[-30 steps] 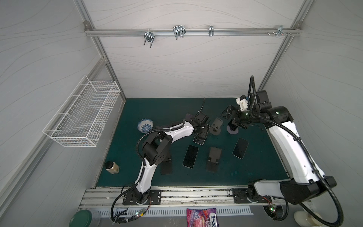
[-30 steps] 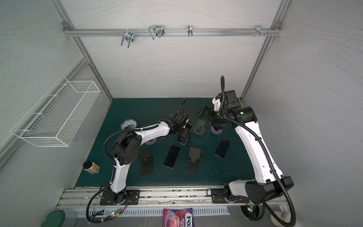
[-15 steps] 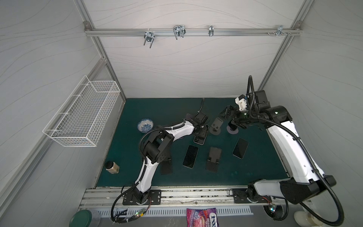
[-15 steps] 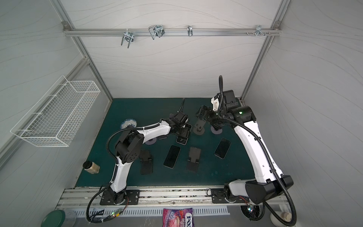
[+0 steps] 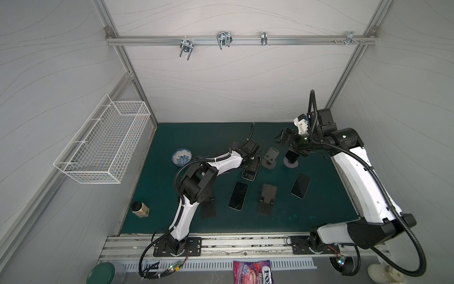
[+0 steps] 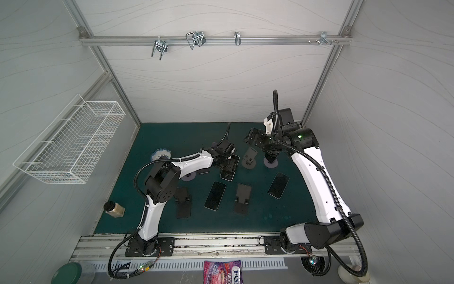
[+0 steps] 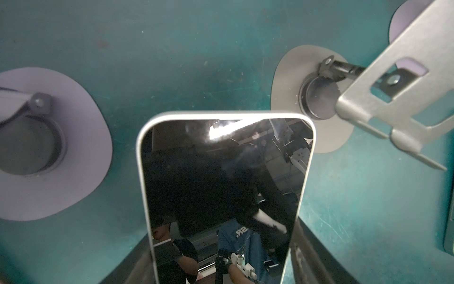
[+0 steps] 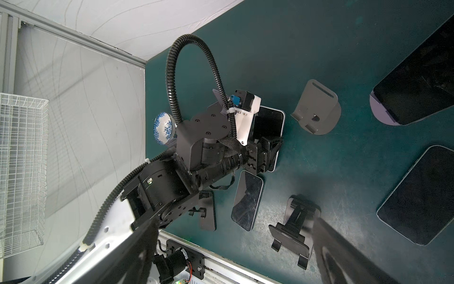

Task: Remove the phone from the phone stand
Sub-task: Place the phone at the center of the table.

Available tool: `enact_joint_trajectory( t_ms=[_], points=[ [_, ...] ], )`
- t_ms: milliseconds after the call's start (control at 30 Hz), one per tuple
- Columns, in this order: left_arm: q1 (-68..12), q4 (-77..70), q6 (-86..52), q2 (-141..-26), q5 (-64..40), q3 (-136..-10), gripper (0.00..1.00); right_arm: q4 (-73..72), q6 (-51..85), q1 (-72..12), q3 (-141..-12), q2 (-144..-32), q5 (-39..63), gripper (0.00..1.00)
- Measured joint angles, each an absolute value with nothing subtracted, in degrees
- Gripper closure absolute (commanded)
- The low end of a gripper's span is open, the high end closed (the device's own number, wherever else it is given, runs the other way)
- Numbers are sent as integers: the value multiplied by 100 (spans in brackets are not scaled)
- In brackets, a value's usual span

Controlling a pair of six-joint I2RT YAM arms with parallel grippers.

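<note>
Clamping a silver-edged phone [image 7: 221, 184], left gripper [image 5: 250, 165] holds it over the mat [image 5: 191, 137], off any stand, just left of the empty grey stand [image 5: 270, 157]. Right gripper [image 5: 281, 137] spread wide, empty, near a second phone [image 5: 292, 156] seated in the purple-base stand [image 5: 288, 164].

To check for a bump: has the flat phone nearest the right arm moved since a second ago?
No. The flat phone lies as before, with the same gap to the folded black stand beside it.
</note>
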State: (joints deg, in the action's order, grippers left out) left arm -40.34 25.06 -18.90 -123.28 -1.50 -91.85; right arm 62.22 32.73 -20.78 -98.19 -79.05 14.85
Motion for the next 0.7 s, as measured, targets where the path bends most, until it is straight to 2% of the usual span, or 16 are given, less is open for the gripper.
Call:
enact_joint_trajectory(
  t_ms=[700],
  points=[
    [-3968, 2801, -1820, -12468, -357, -9384, 25, 6263, 3374, -1949, -10084, -8202, 1614, 2]
  ],
)
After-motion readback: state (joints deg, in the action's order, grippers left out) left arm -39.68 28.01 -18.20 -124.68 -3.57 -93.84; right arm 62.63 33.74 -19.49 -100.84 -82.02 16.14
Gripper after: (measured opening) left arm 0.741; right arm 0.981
